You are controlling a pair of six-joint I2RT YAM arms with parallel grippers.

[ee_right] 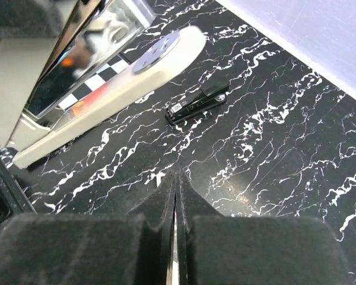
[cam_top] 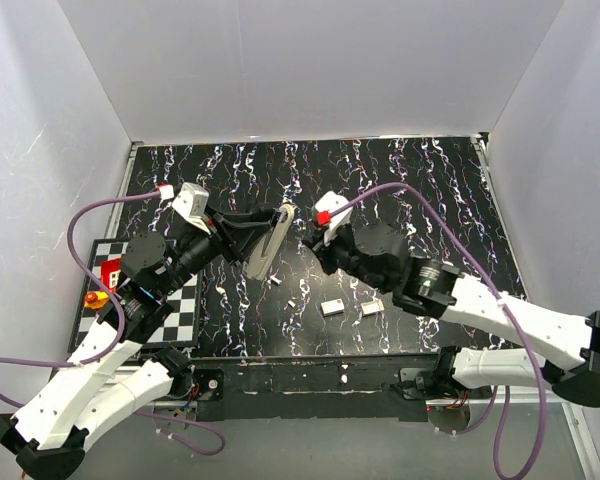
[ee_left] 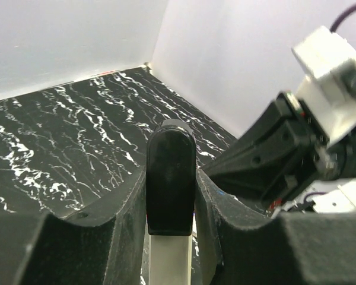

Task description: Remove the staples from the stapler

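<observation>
Black marble-look desk (cam_top: 420, 190) fills most of your overhead view, with white walls round it. Your left arm (cam_top: 110, 385) comes in from the left and your right arm (cam_top: 500, 310) from the right. They meet nose to nose over the middle of the desk. At the left edge a checkerboard (cam_top: 180, 312) lies flat, partly under the left arm.

The stapler (cam_top: 268, 250) is in your left jaws. They're partway open and clamped on it, one finger (ee_left: 121, 228) on each side of the body. In the left wrist view its dark rounded end pokes up between them. It's tilted and looks to be held up off the desk. From the right wrist view it's hinged open, with the shiny metal part splayed away from the cream base.

Your right jaws are fully shut, pads pressed together, and I can't make out anything between them. They sit just beside the far end of the stapler, not touching it.

Two pale blocks lie side by side on the desk nearer the arm bases, one (cam_top: 332, 307) and the other (cam_top: 372, 307), well clear of both jaws. A small black clip-like thing (ee_right: 197, 104) lies on the desk just past the stapler's base. I can't tell what it is.
</observation>
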